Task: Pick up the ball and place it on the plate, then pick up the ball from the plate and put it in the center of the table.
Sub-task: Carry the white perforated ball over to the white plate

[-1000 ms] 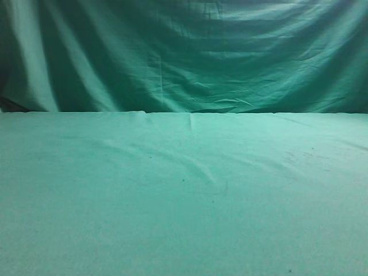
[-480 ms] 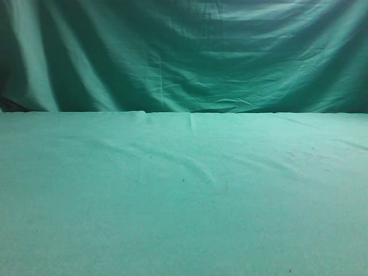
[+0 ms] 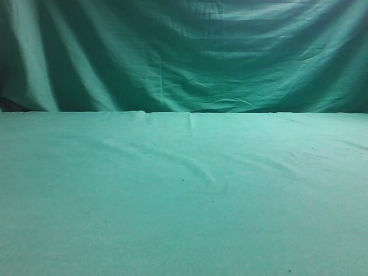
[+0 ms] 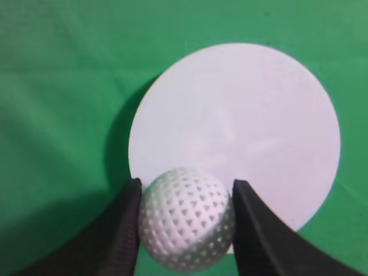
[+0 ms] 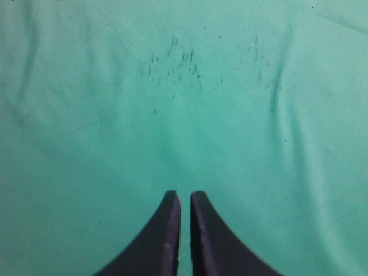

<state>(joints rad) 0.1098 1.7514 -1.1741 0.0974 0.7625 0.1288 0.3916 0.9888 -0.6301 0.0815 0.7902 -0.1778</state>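
Note:
In the left wrist view my left gripper [image 4: 186, 192] is shut on the white dimpled ball [image 4: 185, 218], which sits between its two black fingers. The ball hangs over the near edge of the round white plate [image 4: 247, 121], which lies on the green table cloth [image 4: 57, 115]. In the right wrist view my right gripper [image 5: 185, 198] is shut and empty above bare green cloth [image 5: 184, 115]. The exterior view shows only the table [image 3: 184, 201]; ball, plate and both grippers are out of that view.
A darker green draped cloth backdrop [image 3: 184, 57] hangs behind the table's far edge. The cloth has soft wrinkles [image 3: 201, 169] near the middle and small dark marks [image 5: 172, 66] under the right gripper.

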